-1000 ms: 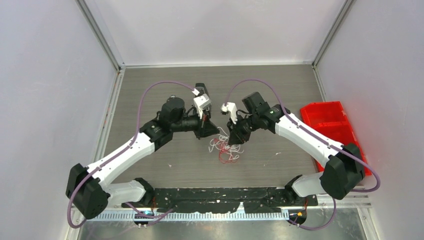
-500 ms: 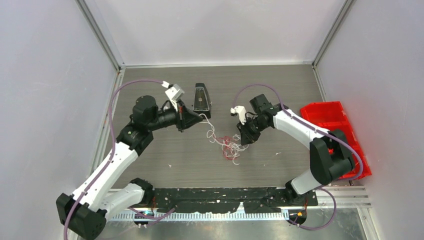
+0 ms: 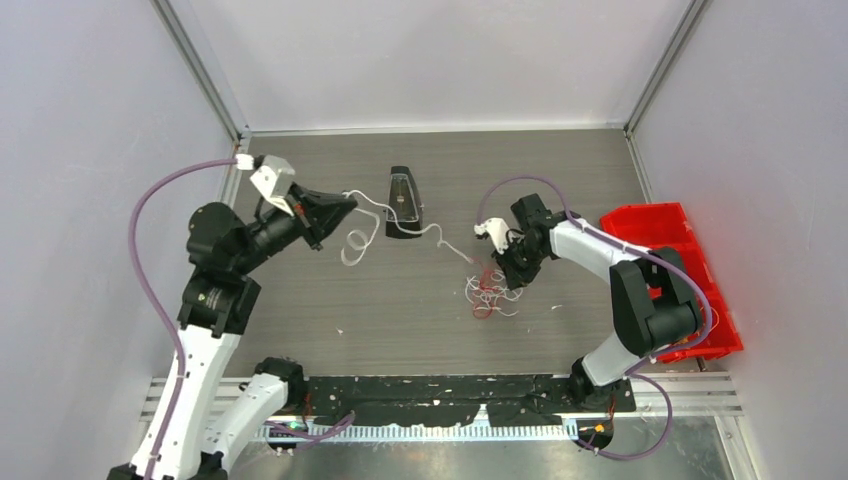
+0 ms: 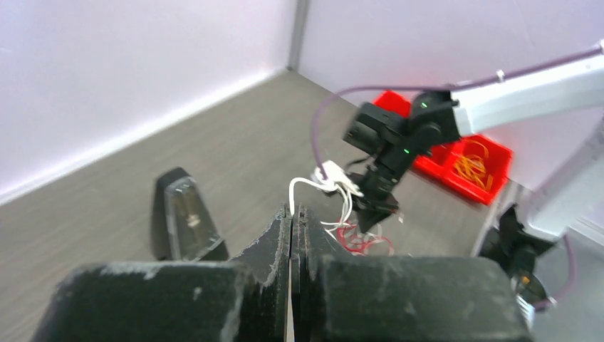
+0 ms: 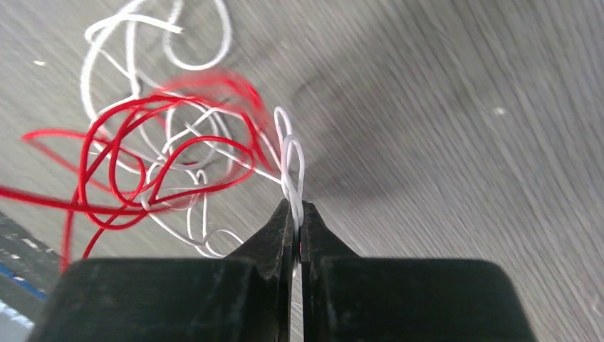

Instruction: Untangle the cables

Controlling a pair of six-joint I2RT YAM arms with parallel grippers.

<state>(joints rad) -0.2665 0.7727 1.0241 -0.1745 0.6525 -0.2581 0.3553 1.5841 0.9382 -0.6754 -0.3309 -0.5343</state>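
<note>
Since half a second ago the left arm has swung back toward the left wall, drawing a white cable (image 3: pixel 445 240) out of the tangle (image 3: pixel 490 298), and the tangle itself has slid to the right across the table (image 3: pixel 330 290). The left gripper (image 3: pixel 345 200) now sits near the far-left corner with its fingers pressed together; in the left wrist view the left gripper (image 4: pixel 292 214) shows no gap at all, and the white cable (image 4: pixel 303 183) rises from between the tips. From there the cable runs right, passes over the black wedge-shaped object (image 3: pixel 402 200) and goes on to the tangle. The right gripper (image 3: pixel 510 272) is low over the table at the tangle's far edge, well to the left of the red bin (image 3: pixel 650 212). In the right wrist view the right gripper (image 5: pixel 297 210) is also fully closed, pinching the base of a twisted white loop (image 5: pixel 292 160) that stands up from its tips. Beside that loop, to the left in this view, lies the tangle (image 5: pixel 164 157), red strands coiled through thinner white ones flat on the wood-grain surface. Whether the pinched loop belongs to the same cable the left gripper holds cannot be told.
</note>
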